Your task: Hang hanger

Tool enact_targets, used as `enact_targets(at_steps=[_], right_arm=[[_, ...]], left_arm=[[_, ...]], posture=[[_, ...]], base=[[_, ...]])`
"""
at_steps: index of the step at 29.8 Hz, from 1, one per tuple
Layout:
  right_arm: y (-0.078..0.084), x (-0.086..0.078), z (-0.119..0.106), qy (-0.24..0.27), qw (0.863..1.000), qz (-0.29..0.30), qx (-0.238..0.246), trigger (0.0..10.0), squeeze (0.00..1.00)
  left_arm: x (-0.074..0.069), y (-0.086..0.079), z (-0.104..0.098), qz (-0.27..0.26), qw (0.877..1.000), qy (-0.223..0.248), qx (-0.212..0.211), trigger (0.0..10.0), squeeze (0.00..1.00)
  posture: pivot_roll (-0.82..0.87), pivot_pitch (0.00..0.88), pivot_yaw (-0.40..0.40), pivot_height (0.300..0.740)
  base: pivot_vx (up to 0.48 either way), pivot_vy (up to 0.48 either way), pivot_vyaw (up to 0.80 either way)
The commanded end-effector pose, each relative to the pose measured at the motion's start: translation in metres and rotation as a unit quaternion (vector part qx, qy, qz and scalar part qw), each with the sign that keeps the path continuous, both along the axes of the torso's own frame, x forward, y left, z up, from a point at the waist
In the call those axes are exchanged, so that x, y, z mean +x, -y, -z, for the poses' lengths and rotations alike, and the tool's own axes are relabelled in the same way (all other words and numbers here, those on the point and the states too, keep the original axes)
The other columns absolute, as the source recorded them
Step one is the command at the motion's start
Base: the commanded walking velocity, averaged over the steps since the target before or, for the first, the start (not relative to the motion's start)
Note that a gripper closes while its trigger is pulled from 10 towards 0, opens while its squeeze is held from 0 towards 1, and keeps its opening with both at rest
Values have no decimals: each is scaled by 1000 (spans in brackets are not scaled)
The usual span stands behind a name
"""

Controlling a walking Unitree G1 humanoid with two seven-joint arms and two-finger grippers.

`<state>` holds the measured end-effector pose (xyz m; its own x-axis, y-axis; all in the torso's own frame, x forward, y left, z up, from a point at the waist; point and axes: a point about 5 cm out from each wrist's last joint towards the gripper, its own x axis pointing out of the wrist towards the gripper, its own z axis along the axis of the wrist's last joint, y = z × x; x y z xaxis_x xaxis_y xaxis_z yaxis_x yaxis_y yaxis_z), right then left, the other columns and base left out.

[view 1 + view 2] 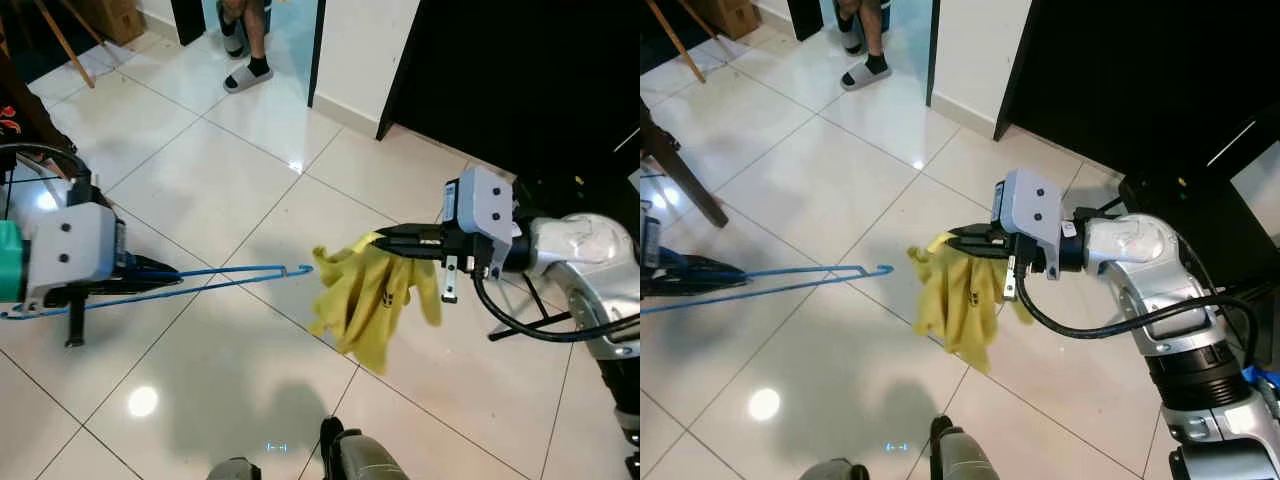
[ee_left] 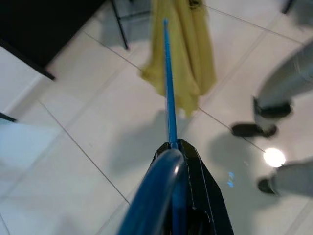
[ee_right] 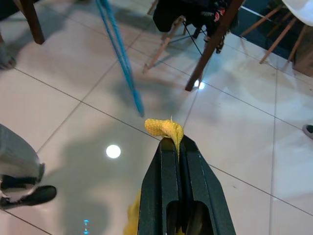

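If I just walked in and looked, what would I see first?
Probably the yellow cloth, hanging in the air over the shiny white floor, pinched in the robot's right tool. Next, the long blue hanger held out flat by the left tool, one shoulder end pointing at the cloth and just short of it. Far back, a person's feet in sandals stand by a doorway.

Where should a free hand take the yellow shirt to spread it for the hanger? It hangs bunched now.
Probably at the loose lower hem of the shirt, coming from below. The right gripper pinches one top corner, so the cloth droops in folds beneath it. The hanger, in the left gripper, points one shoulder end at the shirt's upper edge, so that side is best kept free.
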<state>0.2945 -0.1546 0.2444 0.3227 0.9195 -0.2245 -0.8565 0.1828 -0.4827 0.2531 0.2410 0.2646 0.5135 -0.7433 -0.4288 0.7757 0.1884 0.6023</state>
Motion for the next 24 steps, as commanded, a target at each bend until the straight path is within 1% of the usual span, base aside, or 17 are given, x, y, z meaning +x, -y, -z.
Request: enact_targets(at_steps=[1, 3, 4, 5, 6, 9, 13, 15, 17, 18, 20, 22, 23, 24], right_arm=[[-6, -5, -1, -4, 1000, -23, 9, 10000, 0], [-11, -6, -3, -7, 999, -30, 20, 10000, 0], [-11, -6, -3, -7, 999, -30, 20, 10000, 0], [-14, -6, -3, -8, 999, -34, 23, 10000, 0], [-16, -7, -3, -8, 999, -37, 24, 10000, 0], [-18, -7, -3, -10, 999, -39, 30, 10000, 0], [-19, -6, -4, -13, 999, -34, 35, 10000, 0], [-17, -3, -4, -14, 999, -21, 34, 10000, 0], [-11, 4, -1, -19, 999, 3, 33, 10000, 0], [-11, 4, -1, -19, 999, 3, 33, 10000, 0], [-5, 9, 3, -28, 999, 22, 34, 10000, 0], [-2, 13, 7, -55, 996, 38, 52, 10000, 0], [-2, 13, 7, -55, 996, 38, 52, 10000, 0], [-1, 15, 10, -95, 991, 47, 86, 10000, 0]], left_arm=[[2, 5, 4, 7, 1000, 2, 6, 10000, 0], [7, 13, 7, 16, 1000, 11, -6, 10000, 0], [7, 13, 7, 16, 1000, 11, -6, 10000, 0], [13, 17, 8, 19, 999, 23, -12, 10000, 0], [16, 20, 10, 22, 999, 25, -17, 10000, 0], [20, 22, 12, 25, 999, 29, -19, 10000, 0], [20, 20, 14, 23, 999, 29, -17, 10000, 0], [16, 16, 14, 22, 999, 27, -9, 10000, 0], [12, 10, 10, 14, 1000, 24, -6, 10000, 0], [12, 10, 10, 14, 1000, 24, -6, 10000, 0], [7, 3, 7, 9, 1000, 16, 3, 10000, 0], [-4, 0, 6, 22, 1000, -12, 11, 10000, 0], [-4, 0, 6, 22, 1000, -12, 11, 10000, 0], [-14, 0, 4, 36, 999, -32, 14, 10000, 0]], posture=[[54, 115, 2, 740], [47, 112, 3, 740], [47, 112, 3, 740], [45, 111, 5, 740], [45, 111, 5, 740], [37, 111, 9, 740], [39, 113, 8, 740], [40, 116, 8, 740], [44, 119, 4, 740], [44, 119, 4, 740], [51, 121, -1, 740], [54, 126, -1, 740], [54, 126, -1, 740], [58, 129, -4, 740]], base=[[0, 0, 0], [0, 0, 0], [0, 0, 0], [0, 0, 0], [0, 0, 0], [0, 0, 0], [0, 0, 0], [0, 0, 0], [0, 0, 0], [0, 0, 0], [0, 0, 0], [0, 0, 0], [0, 0, 0], [0, 0, 0]])
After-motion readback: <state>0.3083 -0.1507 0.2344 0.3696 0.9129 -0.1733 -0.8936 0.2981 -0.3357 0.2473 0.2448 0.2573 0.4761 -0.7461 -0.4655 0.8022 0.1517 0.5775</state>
